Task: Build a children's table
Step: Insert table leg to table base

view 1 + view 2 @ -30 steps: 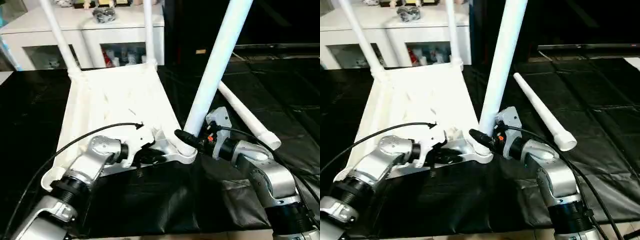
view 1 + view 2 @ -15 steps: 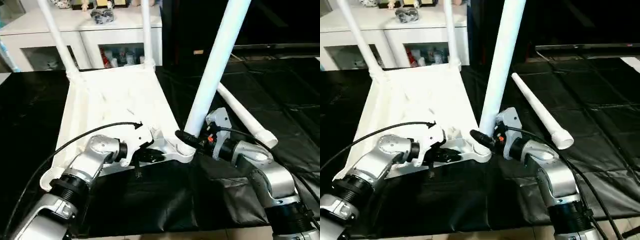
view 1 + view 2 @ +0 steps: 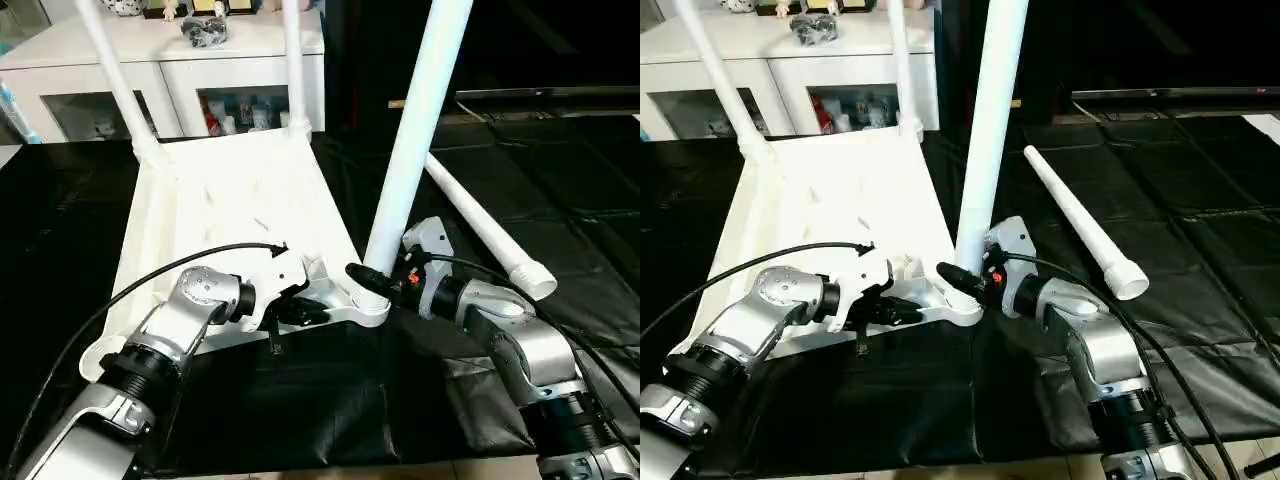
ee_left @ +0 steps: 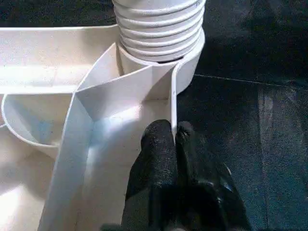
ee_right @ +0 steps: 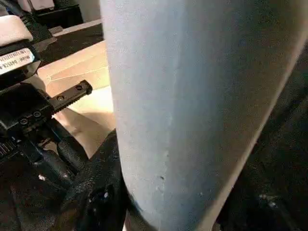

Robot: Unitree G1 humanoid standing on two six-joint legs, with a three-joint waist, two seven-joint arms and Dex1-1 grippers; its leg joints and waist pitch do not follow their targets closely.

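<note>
Upturned table top [image 3: 220, 210] lying on the mat [image 3: 300, 400], cabinet [image 3: 150, 60] behind. Two legs [image 3: 115, 80] rising from far corners, a third leg [image 3: 415, 140] standing in the near right socket [image 4: 185, 72]. Loose leg [image 3: 485, 230] lying to the right.

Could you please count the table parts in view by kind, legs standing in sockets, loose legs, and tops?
Legs standing in sockets: 3
Loose legs lying on the black mat: 1
Table tops, upside down: 1
Total: 5
</note>
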